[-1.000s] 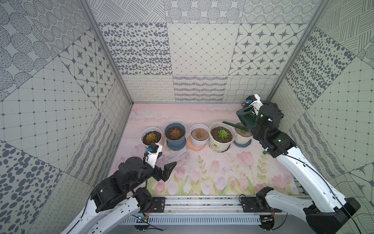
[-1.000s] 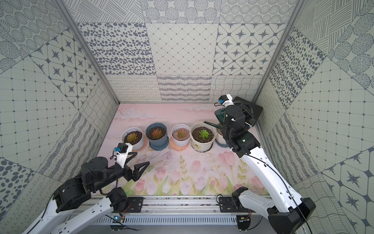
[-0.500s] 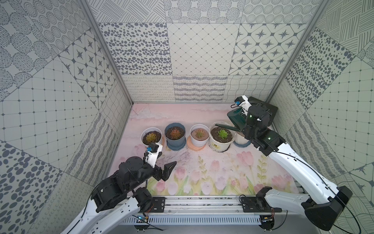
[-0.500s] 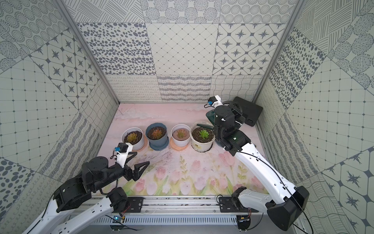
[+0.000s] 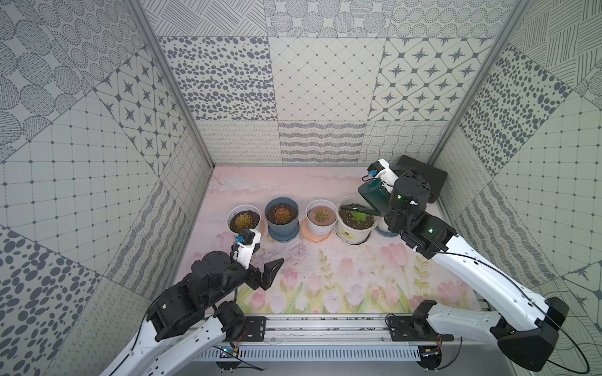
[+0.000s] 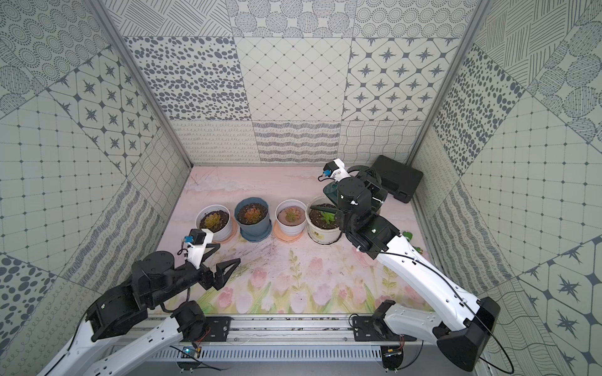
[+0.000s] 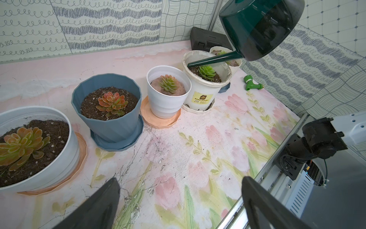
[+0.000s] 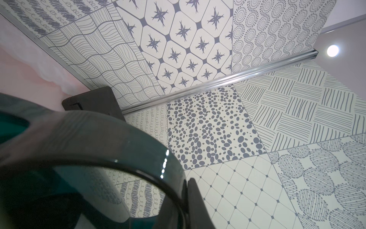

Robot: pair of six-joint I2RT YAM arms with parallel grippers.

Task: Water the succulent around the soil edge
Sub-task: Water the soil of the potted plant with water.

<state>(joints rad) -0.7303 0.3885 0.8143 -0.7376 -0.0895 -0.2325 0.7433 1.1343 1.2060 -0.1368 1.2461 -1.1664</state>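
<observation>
**Holding a tilted can over the cream pot**

Starting nearest, lower left of both top views: holding left tool [image 7: 180, 188] spread wide above the floral worktop [image 5: 325, 270], nothing gripped. Farther in, at mid-frame, finding a row: pale pot [image 5: 235, 228], blue pot [image 5: 281, 229], white pot [image 5: 321, 229] with a pinkish-green rosette, cream pot [image 5: 353, 233] with dark soil. Clamping right tool [image 8: 183, 202] tight on the handle of a dark green watering can [image 5: 374, 193], right of centre, lifted and tipped. Reaching the spout [image 5: 360, 209] across the cream pot, tip above its rim on the white pot's side. Placing the succulent [image 7: 222, 53] at the row's right end, just behind the cream pot, in a white fluted pot [image 7: 236, 68]: its leaves hidden behind the right arm [image 5: 472, 270] in both top views, seen from the left wrist only. Showing only parts of its leaves and soil, spout tip not above it. Ending farthest with a black case [image 5: 426, 175] at upper right of the worktop.
</observation>
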